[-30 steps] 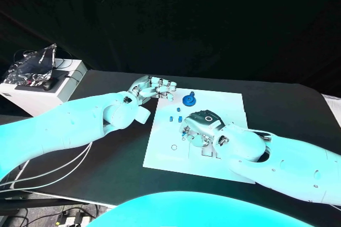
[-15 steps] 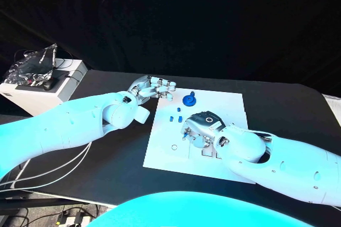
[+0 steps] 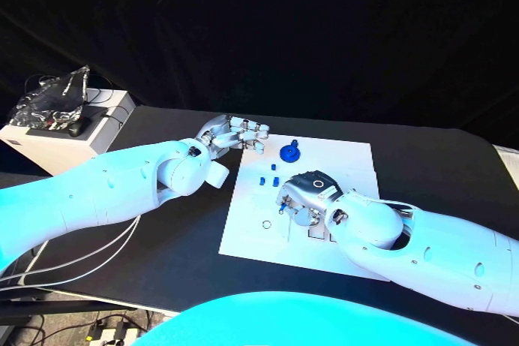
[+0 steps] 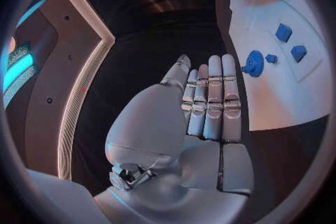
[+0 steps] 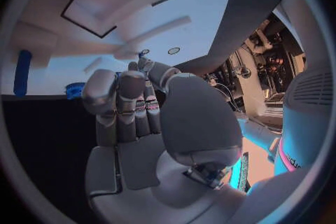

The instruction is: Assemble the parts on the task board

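**White board, blue parts: the right hand is the nearer one**

White task board (image 3: pixel 340 154) lies in the middle of the black table (image 3: pixel 173 263), its long axis running away from the robot and leaning slightly to its right. Both white arms reach in over it. The right hand (image 3: pixel 306 198) hangs over the board's middle, fingers curled downward close to the surface; a small blue part (image 3: pixel 283 204) shows at its fingertips, and it looks pinched there, though the head view does not show the contact plainly. The left hand (image 3: pixel 230 133) sits at the board's far left corner, just off its edge; in the left wrist view its fingers (image 4: pixel 213 98) lie straight and side by side, holding nothing.

The loose parts lie on the far half of the board, between the two hands. The largest is a round blue gear (image 3: pixel 289 152) with a stub rising from it, lying flat near the far edge, closer to the left hand than to the right. Smaller are two short blue pegs (image 3: pixel 267 180) side by side, just beyond the right hand's fingers and toward the robot's left; each lies flat with its long axis pointing away from the robot. A still smaller blue piece (image 3: pixel 273 166) lies between the pegs and the gear.

My judgement: the right hand is seating a part, and the pegs are its nearest next pick.
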Tool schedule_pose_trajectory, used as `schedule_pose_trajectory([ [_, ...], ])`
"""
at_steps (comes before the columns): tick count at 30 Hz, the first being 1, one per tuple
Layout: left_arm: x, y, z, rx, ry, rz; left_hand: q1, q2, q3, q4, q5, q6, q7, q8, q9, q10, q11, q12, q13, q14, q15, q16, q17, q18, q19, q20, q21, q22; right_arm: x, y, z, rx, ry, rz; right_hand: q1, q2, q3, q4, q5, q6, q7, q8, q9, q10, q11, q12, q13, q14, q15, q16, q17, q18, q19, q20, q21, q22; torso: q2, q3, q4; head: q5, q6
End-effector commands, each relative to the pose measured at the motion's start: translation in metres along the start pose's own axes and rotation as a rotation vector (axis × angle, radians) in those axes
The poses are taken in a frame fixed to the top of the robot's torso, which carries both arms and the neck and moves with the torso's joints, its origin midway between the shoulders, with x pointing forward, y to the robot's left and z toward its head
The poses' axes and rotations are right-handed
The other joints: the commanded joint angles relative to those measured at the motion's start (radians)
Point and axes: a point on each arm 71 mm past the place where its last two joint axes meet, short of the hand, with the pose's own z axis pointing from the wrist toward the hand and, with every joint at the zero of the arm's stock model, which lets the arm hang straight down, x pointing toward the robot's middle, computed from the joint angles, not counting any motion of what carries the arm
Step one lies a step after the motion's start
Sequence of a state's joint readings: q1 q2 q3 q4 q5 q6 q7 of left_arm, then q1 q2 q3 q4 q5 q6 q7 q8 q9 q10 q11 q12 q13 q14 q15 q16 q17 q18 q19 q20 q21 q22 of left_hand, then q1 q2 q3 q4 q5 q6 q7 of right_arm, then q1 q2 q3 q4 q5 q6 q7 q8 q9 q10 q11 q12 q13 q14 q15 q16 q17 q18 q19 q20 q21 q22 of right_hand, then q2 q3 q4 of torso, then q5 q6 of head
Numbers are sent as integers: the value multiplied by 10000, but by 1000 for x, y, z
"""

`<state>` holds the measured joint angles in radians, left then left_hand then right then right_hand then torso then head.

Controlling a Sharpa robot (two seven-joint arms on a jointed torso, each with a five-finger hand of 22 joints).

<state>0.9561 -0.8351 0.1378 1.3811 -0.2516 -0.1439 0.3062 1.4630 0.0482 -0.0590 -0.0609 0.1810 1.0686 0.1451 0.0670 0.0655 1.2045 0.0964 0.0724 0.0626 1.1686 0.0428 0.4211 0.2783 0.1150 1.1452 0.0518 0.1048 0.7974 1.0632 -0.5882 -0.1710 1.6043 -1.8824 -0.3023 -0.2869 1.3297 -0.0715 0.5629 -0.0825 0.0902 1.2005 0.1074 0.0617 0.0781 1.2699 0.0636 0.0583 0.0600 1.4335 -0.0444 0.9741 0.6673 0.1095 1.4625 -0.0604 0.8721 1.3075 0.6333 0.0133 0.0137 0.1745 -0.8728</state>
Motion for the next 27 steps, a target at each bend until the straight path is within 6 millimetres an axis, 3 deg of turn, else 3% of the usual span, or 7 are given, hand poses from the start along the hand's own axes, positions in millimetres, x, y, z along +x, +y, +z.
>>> schedule_pose_trajectory([
  [1,2,-1,0,118,141,-110,86,-29,3,-54,51,-13,-26,-7,4,-45,12,-31,4,5,37,-66,12,-120,-48,0,62,10,4,1,0,-45,191,-182,0,84,29,-55,48,74,49,43,11,172,-138,12,8,-43,21,55,-16,174,671,14,1,169,-3,1,-4,23,2],
  [27,-1,-1,-1,28,154,-104,51,-42,17,-46,47,-23,-24,-9,4,-73,20,-33,5,-2,45,-79,7,-112,-64,14,44,71,5,6,-6,-187,224,-81,0,84,29,-55,48,74,49,43,11,172,-138,12,8,-43,21,55,-16,174,671,14,1,169,-2,12,-9,62,2],
])
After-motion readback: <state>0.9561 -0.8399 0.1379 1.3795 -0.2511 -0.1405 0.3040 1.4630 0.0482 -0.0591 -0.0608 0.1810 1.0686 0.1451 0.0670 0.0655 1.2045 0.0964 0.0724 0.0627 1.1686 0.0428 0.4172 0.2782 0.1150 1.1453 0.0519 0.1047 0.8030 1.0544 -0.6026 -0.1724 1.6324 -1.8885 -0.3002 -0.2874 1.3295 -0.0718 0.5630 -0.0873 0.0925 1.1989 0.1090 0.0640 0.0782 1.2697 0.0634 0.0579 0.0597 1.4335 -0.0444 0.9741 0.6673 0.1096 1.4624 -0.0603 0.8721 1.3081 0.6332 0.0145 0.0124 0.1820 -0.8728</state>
